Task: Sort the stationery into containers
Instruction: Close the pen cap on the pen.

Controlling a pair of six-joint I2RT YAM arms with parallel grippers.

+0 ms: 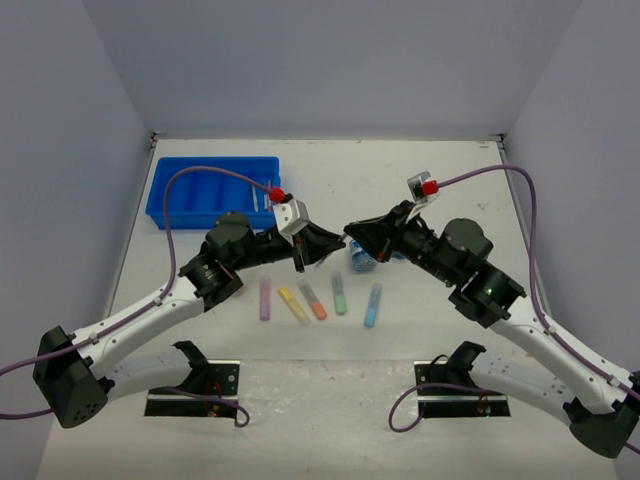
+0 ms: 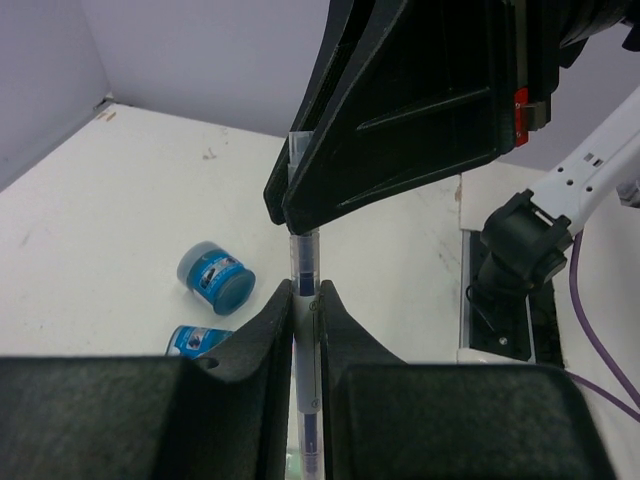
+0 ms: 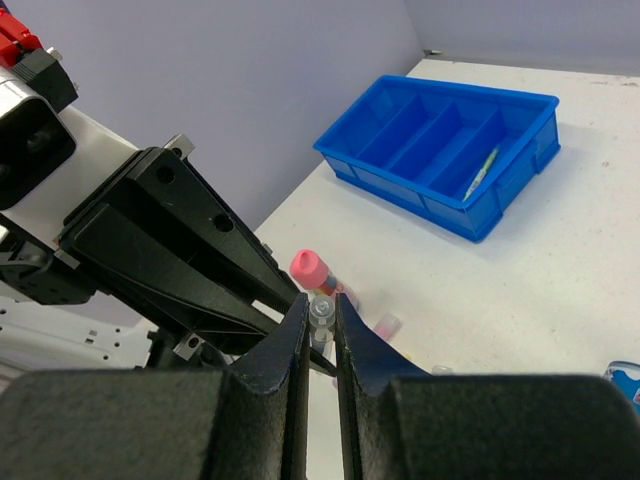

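Both arms meet above the middle of the table (image 1: pixel 450 390). The left gripper (image 2: pixel 305 297) is clenched on a thin pen (image 2: pixel 303 262), which runs lengthwise between its fingers (image 2: pixel 262 330) and out past their tips. The far end of the pen enters the right gripper (image 3: pixel 320 308), whose fingers (image 3: pixel 280 345) are likewise clamped on the clear pen tip, so the pen is held off the table by both grippers at once. Five marker sticks lie in a row on the table between the arm bases and the grippers, left to right in the top view: purple marker (image 1: pixel 265 298), yellow marker (image 1: pixel 293 304), orange marker (image 1: pixel 312 300), green marker (image 1: pixel 340 296), blue marker (image 1: pixel 373 304). Two round blue tubs (image 2: pixel 214 275) lie close together on the table beside the held pen. A pink-capped bottle (image 3: pixel 310 268) lies on the table just beyond the right fingertips. The blue divided tray (image 1: pixel 160 205) sits at the far left of the table, well apart from the grippers. A second pen (image 3: pixel 483 170) rests in its rightmost compartment as seen from the top view.
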